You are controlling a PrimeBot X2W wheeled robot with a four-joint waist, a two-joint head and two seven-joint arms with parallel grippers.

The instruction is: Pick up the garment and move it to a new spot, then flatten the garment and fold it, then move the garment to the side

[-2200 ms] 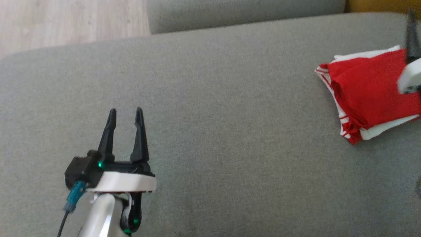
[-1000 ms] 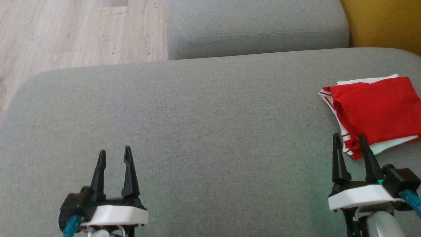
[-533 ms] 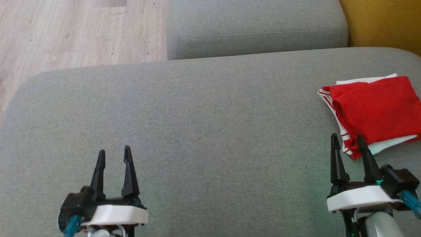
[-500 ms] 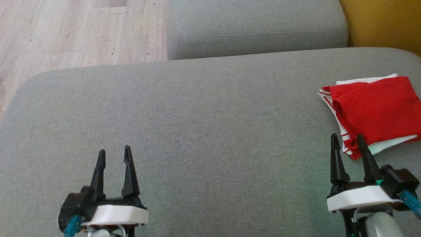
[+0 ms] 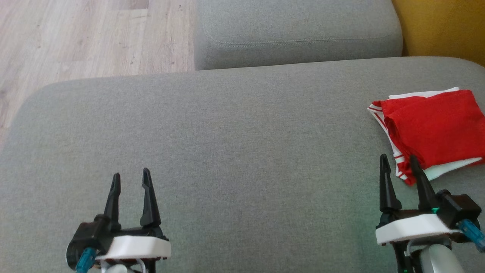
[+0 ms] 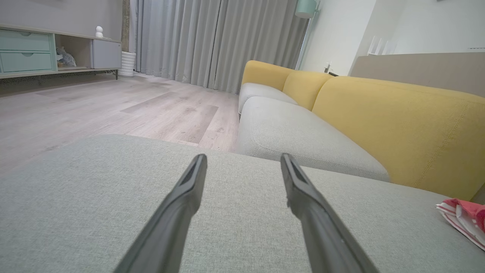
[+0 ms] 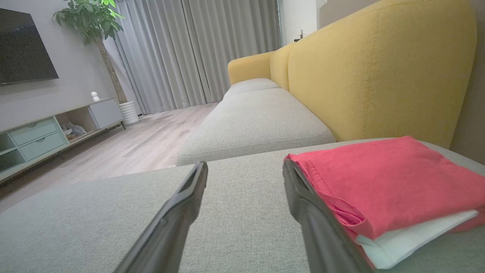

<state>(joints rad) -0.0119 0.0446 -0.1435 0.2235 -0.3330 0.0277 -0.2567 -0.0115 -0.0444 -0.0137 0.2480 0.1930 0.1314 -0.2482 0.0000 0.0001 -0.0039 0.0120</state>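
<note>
The folded red-and-white garment [image 5: 435,129] lies at the right end of the grey sofa cushion [image 5: 242,144], just beyond and right of the right gripper [image 5: 398,156], whose fingers stand apart and empty. The left gripper [image 5: 131,172], also released, sits well to the left. Two seconds ago the right gripper was over the garment; now it sits at its near side.
</note>
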